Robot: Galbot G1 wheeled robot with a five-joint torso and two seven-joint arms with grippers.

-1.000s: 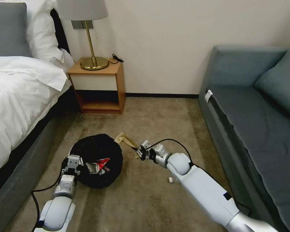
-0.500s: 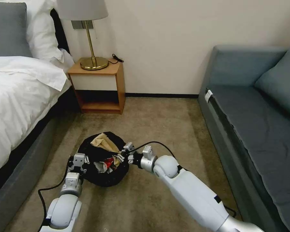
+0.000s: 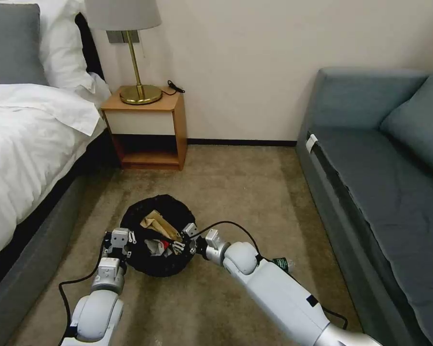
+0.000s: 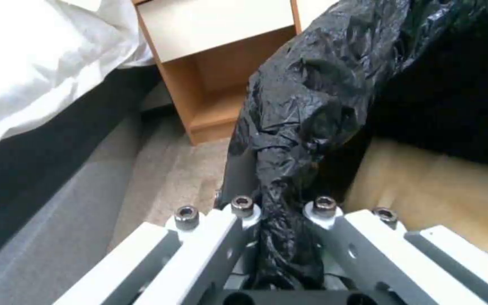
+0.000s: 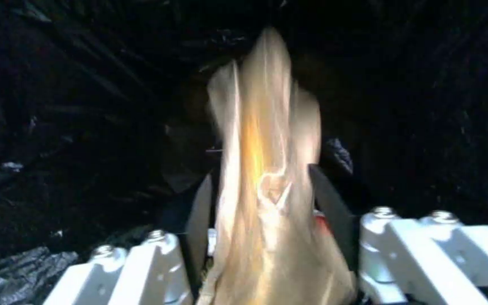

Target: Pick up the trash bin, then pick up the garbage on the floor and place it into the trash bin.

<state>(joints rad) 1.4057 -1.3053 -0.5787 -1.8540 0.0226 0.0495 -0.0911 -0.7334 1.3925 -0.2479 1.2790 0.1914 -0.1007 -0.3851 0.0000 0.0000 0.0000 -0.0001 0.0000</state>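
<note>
Right gripper (image 3: 182, 244) is seen at the right rim of the trash bin (image 3: 144, 218), its fingers (image 5: 328, 203) set a little apart on either side of the brown paper bag (image 5: 267, 178), which rises between them; whether the bag is pinched or already loose cannot be told. A second ago the bag was carried beside the bin, over the carpet; now it is laid across the bin's opening (image 3: 159, 224), above the red-and-white packet (image 3: 164, 244) lying inside. By that change the bag is judged to be delivered, or nearly so, with only the letting go in doubt. The bin itself has been shifted slightly toward the right arm, and it is held at its rim by the left gripper (image 4: 281, 237), which is clamped on a bunched fold of the black liner (image 4: 300, 106). Behind the right arm, on the carpet well apart from the bin, a small bottle with a green label (image 3: 281, 263) is left lying, so the task is judged unfinished.
</note>
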